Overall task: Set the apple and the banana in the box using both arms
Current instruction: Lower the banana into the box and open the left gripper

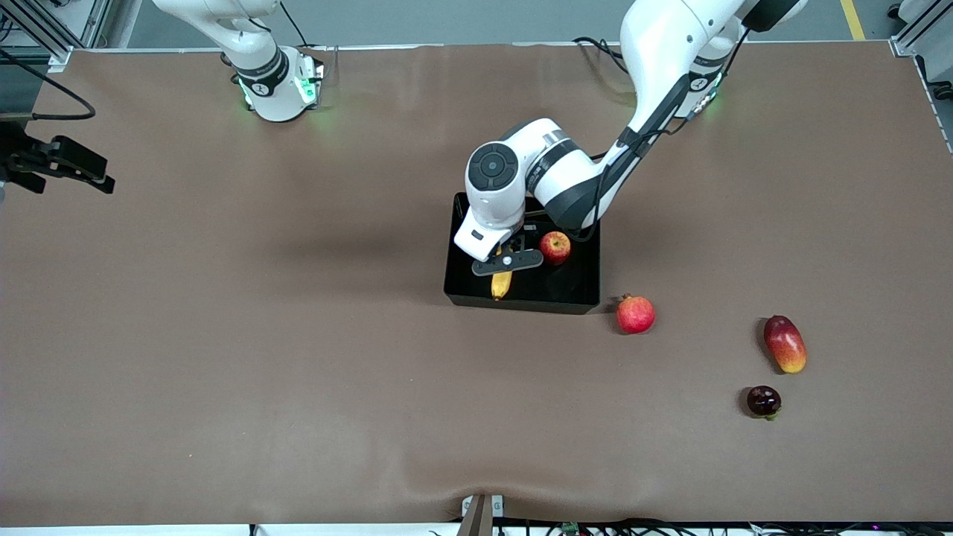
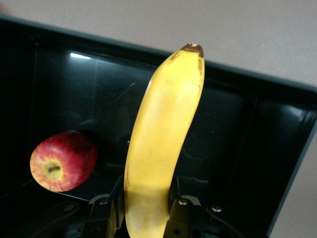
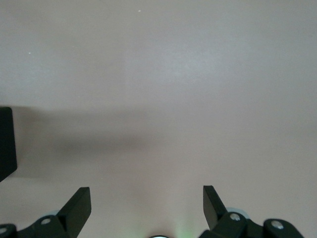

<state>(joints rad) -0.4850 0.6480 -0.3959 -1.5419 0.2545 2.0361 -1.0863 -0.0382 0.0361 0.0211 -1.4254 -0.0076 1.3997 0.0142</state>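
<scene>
- A brown counter (image 1: 298, 357) fills the front view, with both arm bases along its top edge and bits of metal framing at the corners.
- The box (image 1: 573, 298), shallow, black and glossy inside, sits near the middle of the counter and serves as the landmark here.
- The apple (image 1: 555, 247) lies inside the box, toward the left arm's end of it; the left wrist view shows it resting on the box floor (image 2: 63, 161) with its stem pit visible.
- The left gripper (image 1: 507, 261) hangs over the inside of the box, its fingers (image 2: 179, 214) closed on the banana (image 1: 502, 284); in the left wrist view the fruit (image 2: 161, 148) stands out from between them, its dark tip toward the box wall.
- The right gripper (image 1: 63, 165) waits well apart from the box, over the counter at the right arm's end; its fingers (image 3: 77, 207) are spread wide and hold nothing.
- A round red fruit with a crown tip (image 1: 635, 313) sits on the counter just beside the box's corner that is nearer to the front camera, on the left arm's end.
- A red-yellow mango (image 1: 785, 343) lies well apart from the box, toward the left arm's end of the counter.
- A small dark round fruit (image 1: 763, 400) lies well apart from the box too, nearer to the front camera than the mango.
</scene>
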